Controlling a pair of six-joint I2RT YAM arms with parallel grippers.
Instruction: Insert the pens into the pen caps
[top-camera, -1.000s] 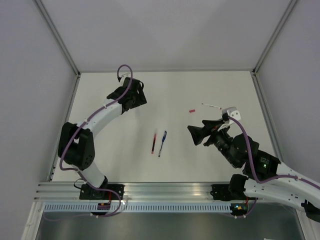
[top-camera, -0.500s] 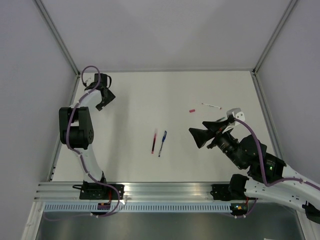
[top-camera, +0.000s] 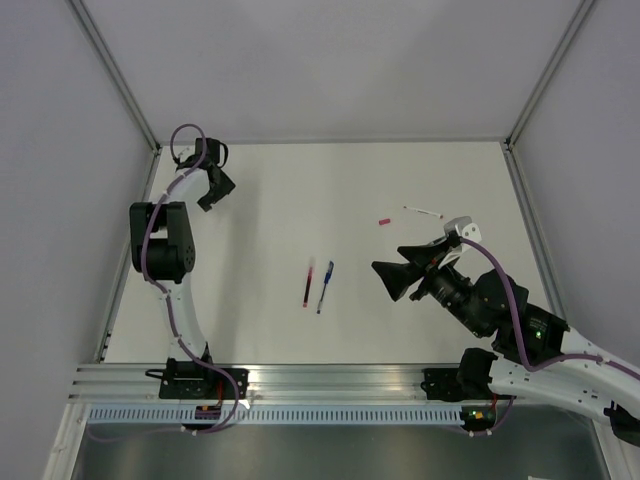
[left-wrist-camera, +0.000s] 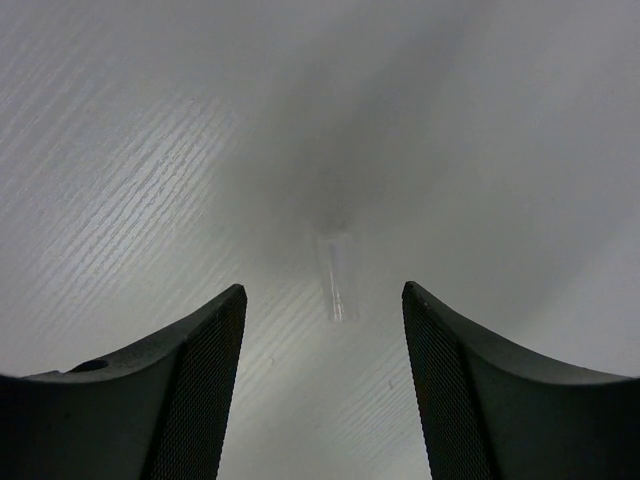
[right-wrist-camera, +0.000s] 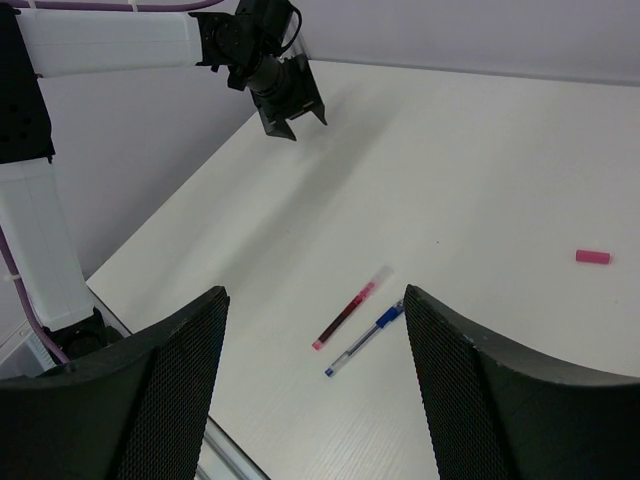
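Pens lie near the table's middle: the red pen (top-camera: 308, 283) and the blue pen (top-camera: 325, 287) are side by side, just apart. A white pen (top-camera: 423, 211) lies at the far right, with a red cap (top-camera: 383, 221) near it on its left. The left gripper (top-camera: 214, 190) hangs over the far left corner, jaws parted and holding nothing, with a small clear cap (left-wrist-camera: 338, 277) on the table between its fingers, untouched. The right gripper (top-camera: 385, 282) hovers right of the two pens, spread wide and empty.
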